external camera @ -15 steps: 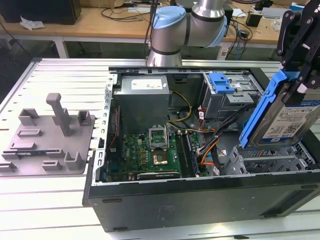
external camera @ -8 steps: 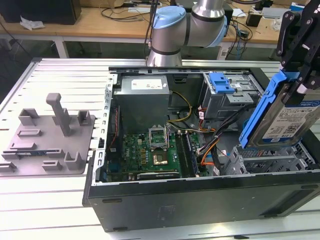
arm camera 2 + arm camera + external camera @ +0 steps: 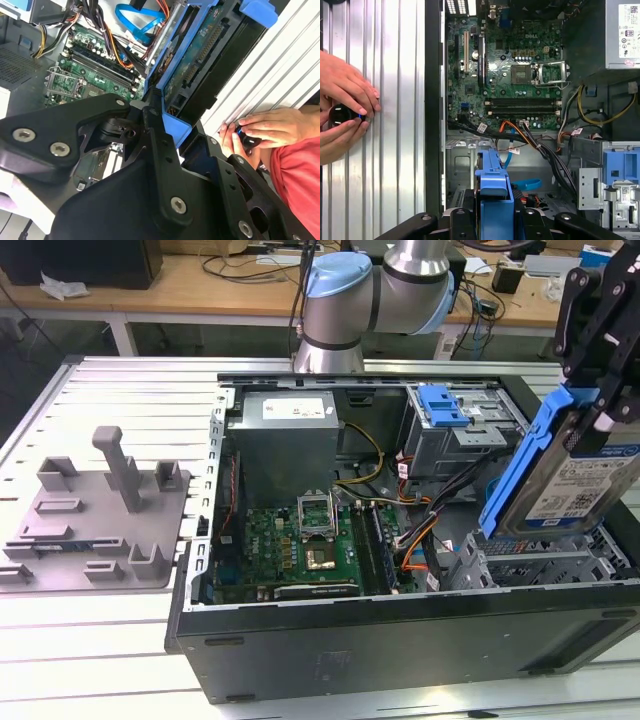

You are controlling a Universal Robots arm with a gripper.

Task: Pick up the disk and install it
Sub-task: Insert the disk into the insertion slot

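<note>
The disk (image 3: 585, 480), a silver drive with a white-and-blue label in a blue plastic frame, hangs tilted on edge at the exterior view's right. It is just above the metal drive cage (image 3: 540, 565) in the front right corner of the open computer case (image 3: 300, 632). My black gripper (image 3: 600, 405) is shut on its upper end. In the second wrist view the disk's underside (image 3: 200, 55) runs out from between the gripper's (image 3: 165, 125) black links. In the first wrist view the disk's blue frame edge (image 3: 494, 195) sits in the gripper (image 3: 492, 220), over the cage floor.
Inside the case lie the motherboard (image 3: 300, 545), a grey power supply box (image 3: 285, 435), a blue latch plate (image 3: 442, 405) and cable bundles (image 3: 420, 530). A grey fixture (image 3: 100, 510) stands on the slatted table at the exterior view's left. A person's hands (image 3: 345, 110) hold a small black object beside the case.
</note>
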